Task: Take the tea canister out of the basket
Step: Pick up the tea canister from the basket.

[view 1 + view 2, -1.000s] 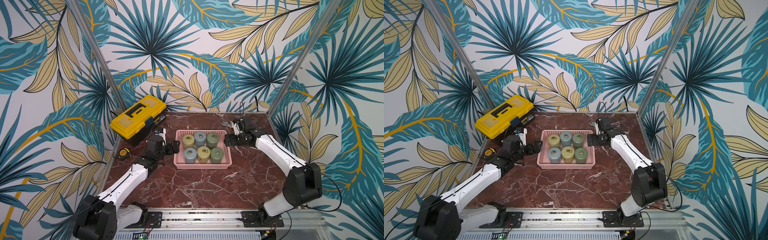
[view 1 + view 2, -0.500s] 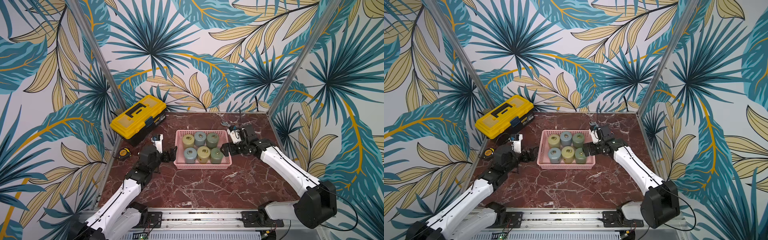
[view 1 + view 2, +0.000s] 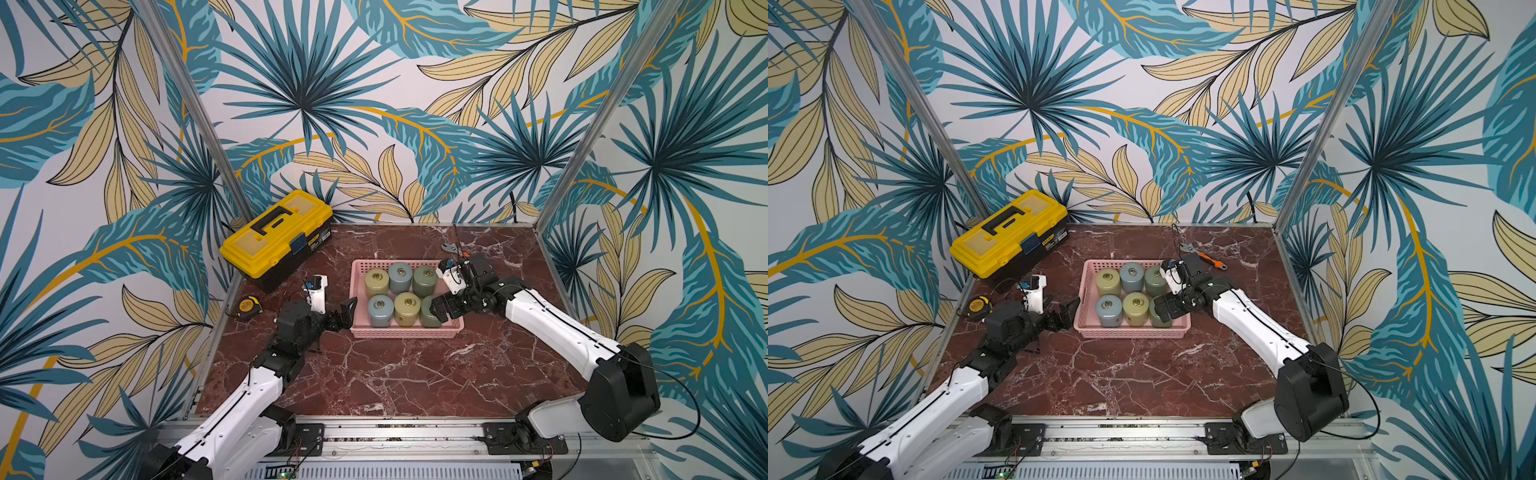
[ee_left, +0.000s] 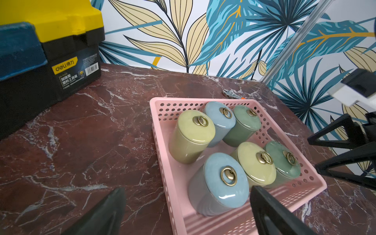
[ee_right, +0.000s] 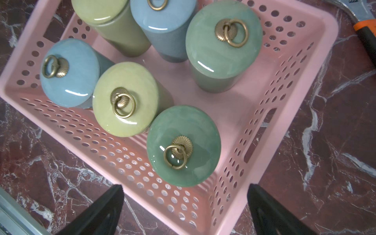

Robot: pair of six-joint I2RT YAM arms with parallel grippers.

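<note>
Six tea canisters [image 3: 406, 307] are stood upright in two rows of three inside the pink basket [image 3: 405, 333], which is set on the marble bench [image 3: 395, 374]. The dark green canister [image 5: 184, 145], in the corner nearest the right pincer [image 3: 439, 309], is seen just ahead of and below that pincer, in line with the gap between its fingers. These fingers are spread wide and nothing is pinched. The right arm is reached forward from its base at the bench edge, with the wrist bent down over the basket's corner. The left pincer [image 3: 343, 316] is held low just outside the basket's opposite end wall, likewise spread and empty, its arm stretched along the bench. A yellow toolbox [image 3: 276, 230] and a tape measure [image 3: 248, 306] are found behind the left pincer, and an orange-handled wrench [image 3: 1210, 259] beyond the right one.
</note>
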